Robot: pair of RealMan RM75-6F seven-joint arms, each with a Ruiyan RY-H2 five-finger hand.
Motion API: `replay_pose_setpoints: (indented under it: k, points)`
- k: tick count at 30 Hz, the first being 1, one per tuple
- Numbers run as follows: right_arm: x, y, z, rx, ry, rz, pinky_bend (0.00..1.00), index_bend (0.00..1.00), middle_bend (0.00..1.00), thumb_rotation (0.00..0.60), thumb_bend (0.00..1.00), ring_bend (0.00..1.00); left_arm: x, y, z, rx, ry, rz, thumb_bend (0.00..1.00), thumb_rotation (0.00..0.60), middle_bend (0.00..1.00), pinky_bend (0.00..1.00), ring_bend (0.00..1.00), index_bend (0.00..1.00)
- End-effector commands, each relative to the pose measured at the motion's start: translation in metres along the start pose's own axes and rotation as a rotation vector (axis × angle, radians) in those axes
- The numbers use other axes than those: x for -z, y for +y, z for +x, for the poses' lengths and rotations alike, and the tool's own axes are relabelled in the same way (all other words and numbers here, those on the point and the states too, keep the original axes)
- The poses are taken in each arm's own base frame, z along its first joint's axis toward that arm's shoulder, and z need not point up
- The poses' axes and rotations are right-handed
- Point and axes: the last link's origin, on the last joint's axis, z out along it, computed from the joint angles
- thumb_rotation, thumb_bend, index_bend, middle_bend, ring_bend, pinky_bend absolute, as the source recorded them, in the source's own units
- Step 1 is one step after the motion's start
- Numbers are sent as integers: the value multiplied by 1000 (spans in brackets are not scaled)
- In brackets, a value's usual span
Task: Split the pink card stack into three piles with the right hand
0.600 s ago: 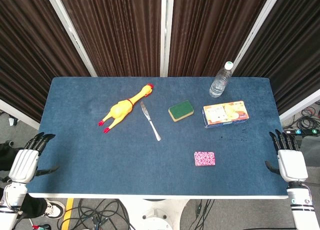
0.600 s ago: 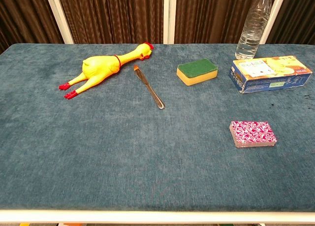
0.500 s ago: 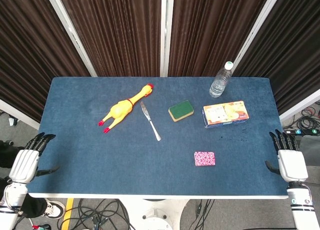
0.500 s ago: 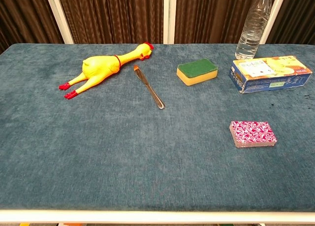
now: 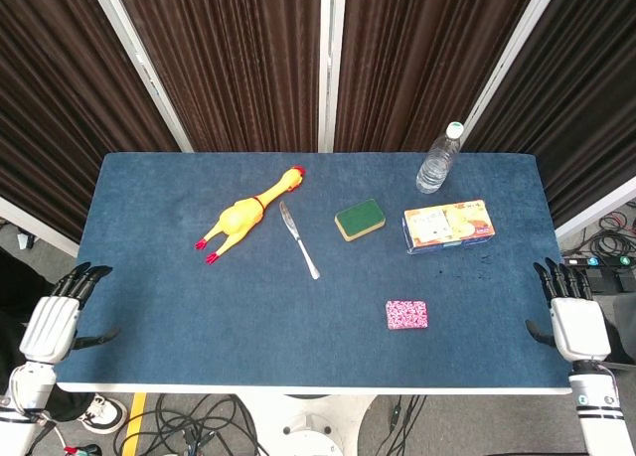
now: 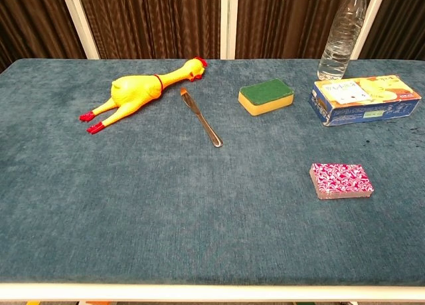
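The pink patterned card stack point(image 5: 406, 315) point(image 6: 340, 180) lies flat as one pile on the blue table, right of centre and near the front. My right hand point(image 5: 569, 314) hovers off the table's right edge, well right of the stack, fingers apart and holding nothing. At the left front corner my left hand point(image 5: 58, 316) hangs beside the table, also open with nothing in it. Neither hand shows in the chest view.
A yellow rubber chicken point(image 5: 245, 215), a butter knife point(image 5: 299, 239), a green-topped sponge point(image 5: 360, 219), an orange and blue box point(image 5: 448, 226) and a clear water bottle point(image 5: 438, 159) lie across the back half. Bare blue cloth point(image 5: 248, 317) spreads left of the stack.
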Motion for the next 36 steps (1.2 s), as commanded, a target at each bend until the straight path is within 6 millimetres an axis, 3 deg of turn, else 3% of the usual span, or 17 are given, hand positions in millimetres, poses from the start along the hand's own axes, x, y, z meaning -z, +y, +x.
replay_pose_setpoints:
  k: [1,36]
  points:
    - [0,-1,1,1,3,2,0,0,0,600,148,0,0,0,1,0,2,0,34,600,154,178,64,157]
    - [-1,-5,2,23,-26,13,2,0,7,600,146,3,0,0,-9,0,-22,2,34,600,154,178,64,157]
